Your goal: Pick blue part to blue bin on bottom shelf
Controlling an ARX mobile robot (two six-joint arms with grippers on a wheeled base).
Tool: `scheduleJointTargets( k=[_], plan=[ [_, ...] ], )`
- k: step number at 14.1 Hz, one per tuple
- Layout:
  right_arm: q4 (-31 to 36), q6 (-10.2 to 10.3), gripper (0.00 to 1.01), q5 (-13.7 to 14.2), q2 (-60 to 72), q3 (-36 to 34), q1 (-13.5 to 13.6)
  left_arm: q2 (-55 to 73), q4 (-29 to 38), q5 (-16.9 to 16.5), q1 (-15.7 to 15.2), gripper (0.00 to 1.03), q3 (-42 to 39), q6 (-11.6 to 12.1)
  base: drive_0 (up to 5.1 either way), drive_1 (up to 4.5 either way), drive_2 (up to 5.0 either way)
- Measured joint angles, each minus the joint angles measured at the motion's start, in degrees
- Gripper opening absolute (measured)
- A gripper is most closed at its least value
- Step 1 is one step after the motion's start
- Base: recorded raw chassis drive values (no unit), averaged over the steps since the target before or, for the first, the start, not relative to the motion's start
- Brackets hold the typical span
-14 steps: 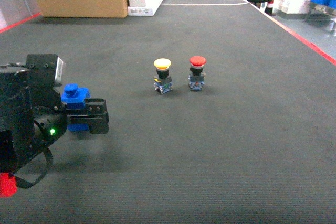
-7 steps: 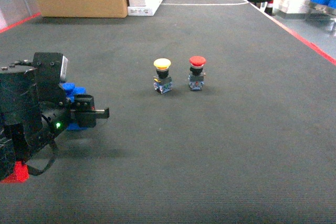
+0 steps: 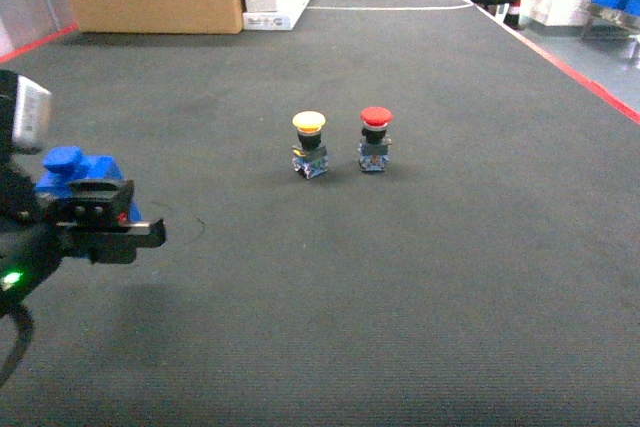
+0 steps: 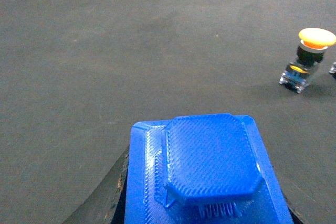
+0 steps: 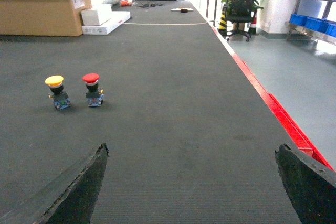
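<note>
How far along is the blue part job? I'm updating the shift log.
Picked: the left hand holds the blue part above the dark floor. Left: carrying it to the blue bin on the bottom shelf, not identifiable here. The right hand is open.

Blue part [image 4: 210, 182] cut off by wrist frame bottom; left pincer [image 3: 95, 217] mostly off-frame.

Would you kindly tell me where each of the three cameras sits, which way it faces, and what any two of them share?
Head: rides on the robot, slanting down over the dark grey mat; the left gripper shows, holding the blue plastic part.
Left wrist: sits just behind that part, facing forward and down; dark fingers edge the bottom.
Right wrist: looks level along the mat; the open right gripper's fingers frame the bottom corners.
All three share the yellow-capped push button.
</note>
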State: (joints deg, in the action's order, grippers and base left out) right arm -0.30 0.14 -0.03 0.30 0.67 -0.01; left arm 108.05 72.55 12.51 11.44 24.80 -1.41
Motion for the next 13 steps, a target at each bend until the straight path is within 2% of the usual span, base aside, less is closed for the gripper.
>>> scheduleJointTargets(
  k=[1,3,5,6,7,9,10,11,13],
  plan=[
    [0.0,0.02,0.98,0.02,0.0,0.0,0.0,-8.24,-3.13,1.2,0.59,0.44,-6.38,-0.13,0.0,0.0,0.0],
    [0.0,0.0,0.98,0.02,0.0,0.0,0.0,-30.01,-18.23,4.72,1.7,0.44,-13.77,-0.11,0.0,0.0,0.0],
    [0.0,0.0,0.98,0.0,0.0,0.0,0.0,-51.91,-34.12,7.41,5.46,0.44,-14.56,-0.24,0.0,0.0,0.0],
    [-0.02,0.02,0.98,0.02,0.0,0.0,0.0,-65.44,-45.03,9.7,6.21,0.44,-14.56,-0.39,0.0,0.0,0.0],
    [0.0,0.0,0.98,0.02,0.0,0.0,0.0,-73.7,-51.8,11.67,6.64,0.44,-14.56,-0.83,0.0,0.0,0.0],
    [0.0,0.02,0.98,0.02,0.0,0.0,0.0,-89.96,-66.55,16.26,11.76,0.44,-14.53,-1.57,0.0,0.0,0.0],
    [0.0,0.0,0.98,0.02,0.0,0.0,0.0,-93.81,-71.17,18.82,14.49,0.44,-14.53,-1.81,0.0,0.0,0.0],
    [0.0,0.0,0.98,0.02,0.0,0.0,0.0,-95.12,-72.28,21.59,17.2,0.44,-14.64,-1.84,0.0,0.0,0.0],
    [0.0,0.02,0.98,0.02,0.0,0.0,0.0,-94.77,-72.15,22.71,17.97,0.44,-14.86,-1.7,0.0,0.0,0.0]
  ],
)
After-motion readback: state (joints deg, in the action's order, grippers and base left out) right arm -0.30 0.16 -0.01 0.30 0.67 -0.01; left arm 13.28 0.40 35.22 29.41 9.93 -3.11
